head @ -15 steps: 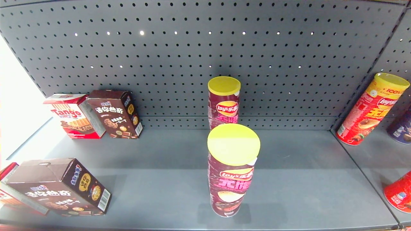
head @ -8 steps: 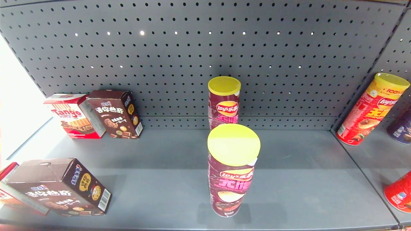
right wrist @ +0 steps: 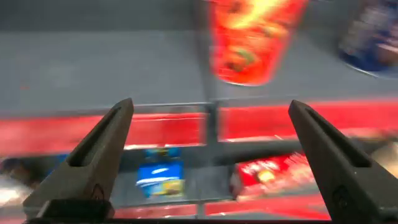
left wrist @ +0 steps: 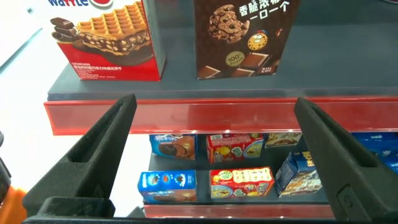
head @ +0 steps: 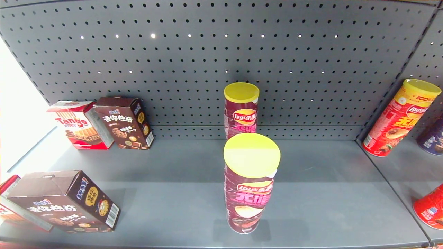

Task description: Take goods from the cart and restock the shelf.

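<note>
1. I am holding my left jaws spread wide, level with the red front strip (left wrist: 186,117) of the shelf (head: 328,200).
2. Those jaws are facing a front wafer box (left wrist: 106,37) and a front cookie box (head: 65,200), which are standing side by side at the shelf's front left edge.
3. Below the strip, small snack boxes (left wrist: 239,180) are sitting in rows on lower shelves.
4. I am holding my right jaws spread wide as well, pointing at the shelf's red edge with a blurred red can above them. I cannot tell which red can it is.
5. A front chip can (head: 252,183) with a yellow lid is standing upright near the middle of the shelf, toward its front edge.
6. A back chip can (head: 241,110) of the same kind is standing upright straight behind it, close to the perforated back panel (head: 173,69) and apart from the front one.
7. A back wafer box (head: 80,124) and a back cookie box (head: 124,122) are standing just beside each other at the back left, near the panel.
8. In the next bay to the right, a tall red chip can (head: 401,117) is standing toward the back with a dark blue can (head: 432,138) just beside it.
9. A second red can (head: 429,211) is sitting nearer the front of that bay, cut off by the view's edge.
</note>
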Tool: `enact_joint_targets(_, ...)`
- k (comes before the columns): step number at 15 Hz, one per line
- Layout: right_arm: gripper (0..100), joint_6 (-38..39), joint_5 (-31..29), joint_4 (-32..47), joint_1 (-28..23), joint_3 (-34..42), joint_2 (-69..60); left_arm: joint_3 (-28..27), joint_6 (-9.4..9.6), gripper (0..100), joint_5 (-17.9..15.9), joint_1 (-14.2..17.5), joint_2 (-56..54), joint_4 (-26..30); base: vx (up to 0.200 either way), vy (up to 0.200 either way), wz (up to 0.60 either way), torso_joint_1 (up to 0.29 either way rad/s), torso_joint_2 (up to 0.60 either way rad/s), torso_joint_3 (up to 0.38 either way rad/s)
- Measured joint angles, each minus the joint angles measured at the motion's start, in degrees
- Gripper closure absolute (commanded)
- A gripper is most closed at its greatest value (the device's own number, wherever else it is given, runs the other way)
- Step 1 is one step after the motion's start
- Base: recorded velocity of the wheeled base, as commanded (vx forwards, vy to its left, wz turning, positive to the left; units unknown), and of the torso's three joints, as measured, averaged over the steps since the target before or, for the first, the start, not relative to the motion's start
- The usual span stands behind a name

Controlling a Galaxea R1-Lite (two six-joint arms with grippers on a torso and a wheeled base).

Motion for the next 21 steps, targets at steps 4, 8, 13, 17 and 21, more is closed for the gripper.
enact_joint_targets(4, 0, -1.27, 11.37, 3.82, 0.51, 0.04, 0.17, 0.0, -0.06, 0, -0.05, 0.0, 0.0, 0.01, 0.0, 0.0, 0.0, 0.0, 0.0, 0.0)
enact_joint_targets(8, 0, -1.27, 11.43, 3.84, 0.46, 0.04, 0.26, 0.0, 0.0, 0, -0.07, -0.01, 0.0, 0.0, 0.0, 0.0, 0.0, 0.0, 0.0, 0.0)
enact_joint_targets(13, 0, -0.73, 11.19, 3.63, -5.75, 0.04, -1.97, 0.0, 0.0, 0, -0.07, -0.09, 0.0, 0.01, 0.0, 0.0, 0.0, 0.0, 0.0, 0.0)
enact_joint_targets(17, 0, -0.62, 11.19, 3.6, -4.44, 0.11, -4.79, 0.0, 0.0, 0, -0.15, -0.01, 0.0, 0.01, 0.0, 0.0, 0.0, 0.0, 0.0, 0.0)
enact_joint_targets(21, 0, -0.65, 11.22, 3.6, -4.34, 0.11, -5.34, 0.0, 0.0, 0, -0.37, -0.01, 0.0, 0.04, -0.1, 0.0, 0.0, 0.001, 0.0, 0.002)
